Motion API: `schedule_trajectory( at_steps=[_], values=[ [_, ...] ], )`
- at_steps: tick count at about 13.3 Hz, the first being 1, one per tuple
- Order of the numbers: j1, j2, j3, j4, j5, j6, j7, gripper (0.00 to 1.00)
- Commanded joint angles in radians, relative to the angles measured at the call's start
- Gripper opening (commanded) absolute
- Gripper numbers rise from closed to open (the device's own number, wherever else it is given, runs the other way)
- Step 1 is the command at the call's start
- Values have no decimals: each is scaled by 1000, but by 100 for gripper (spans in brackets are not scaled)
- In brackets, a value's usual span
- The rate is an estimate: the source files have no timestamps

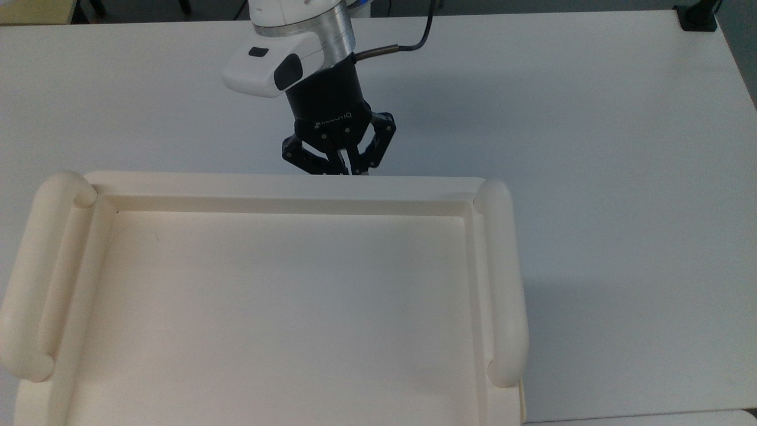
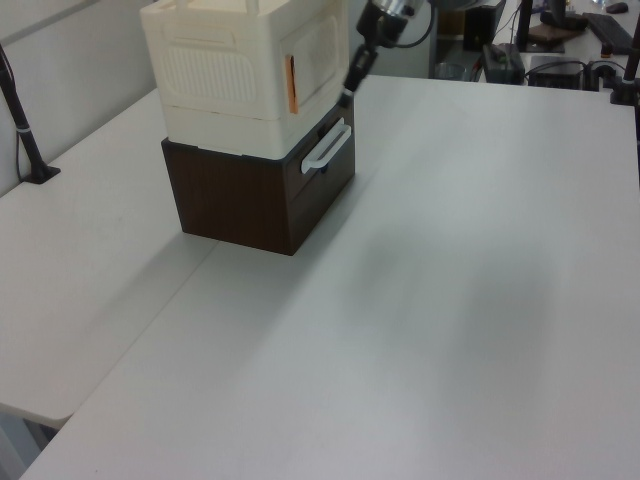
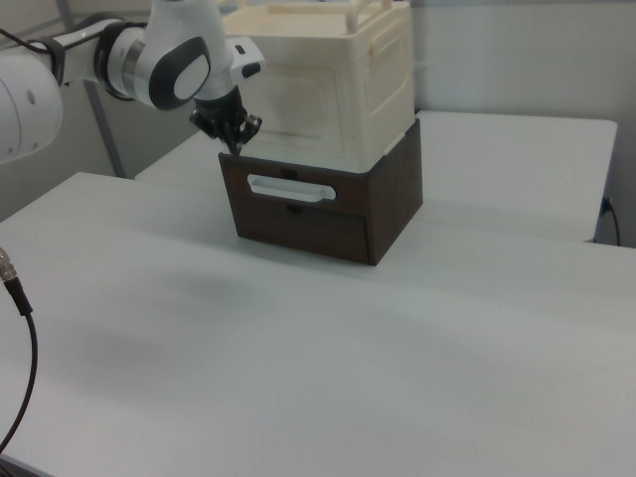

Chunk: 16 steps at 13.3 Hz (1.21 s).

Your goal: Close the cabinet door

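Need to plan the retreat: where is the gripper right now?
In the left view the gripper hangs just off the cabinet door, at the left view's right edge of the cabinet, above the white handle of the dark brown drawer unit.

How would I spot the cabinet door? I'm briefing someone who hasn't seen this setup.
On the white table a cream cabinet sits on a dark brown drawer unit. The cabinet door is the flat cream panel above the drawer's white handle, beside the gripper.
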Motion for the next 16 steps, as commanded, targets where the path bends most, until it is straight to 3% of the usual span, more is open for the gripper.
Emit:
schedule_trajectory(
  at_steps=[1, 3, 5, 6, 7, 9, 12, 16],
  values=[
    [3, -108, -67, -35, -18, -318, -17, 7],
    [9, -131, -76, -35, -100, -467, -6, 7],
    [12, -149, -75, -38, -180, -532, 106, 18],
    [1, -160, -81, -40, -197, -547, 179, 54],
    [3, -161, -96, -38, -220, -557, 210, 100],
    [3, -165, -104, -35, -277, -569, 229, 100],
    [-2, -200, -125, -32, -283, -598, 327, 100],
    [-2, -224, -139, -34, -282, -641, 335, 100]
  ],
)
